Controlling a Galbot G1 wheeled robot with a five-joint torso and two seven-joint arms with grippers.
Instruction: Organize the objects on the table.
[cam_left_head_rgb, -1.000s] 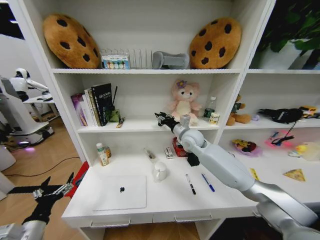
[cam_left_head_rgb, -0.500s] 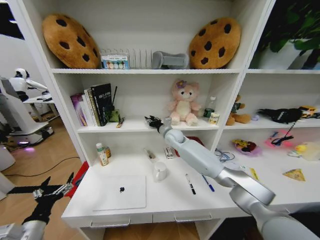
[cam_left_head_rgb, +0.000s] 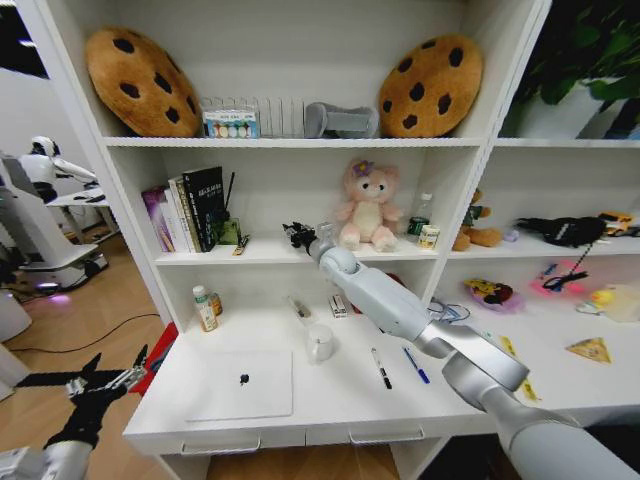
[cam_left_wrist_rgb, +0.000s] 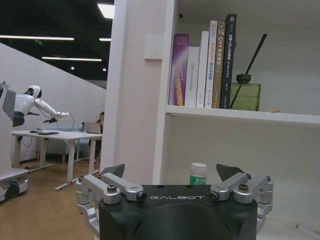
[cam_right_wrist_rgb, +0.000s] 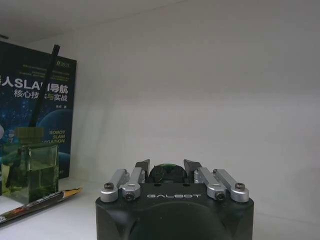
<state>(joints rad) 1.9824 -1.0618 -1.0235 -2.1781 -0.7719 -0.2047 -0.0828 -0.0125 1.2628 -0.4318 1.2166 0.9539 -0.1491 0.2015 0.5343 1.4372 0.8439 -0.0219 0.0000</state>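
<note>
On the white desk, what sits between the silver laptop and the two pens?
In the head view, a white mug stands on the table between the silver laptop and the black pen; the blue pen lies just beyond. Otherwise that stretch is bare.

1. Head view looks forward and down at the table (cam_left_head_rgb: 330, 400) and shelving.
2. Left wrist view sits low beside the table's end, facing the books (cam_left_wrist_rgb: 205, 65) — close range.
3. Right wrist view sits inside the middle shelf — sharing the green bottle (cam_right_wrist_rgb: 30, 170) with the left wrist view.
</note>
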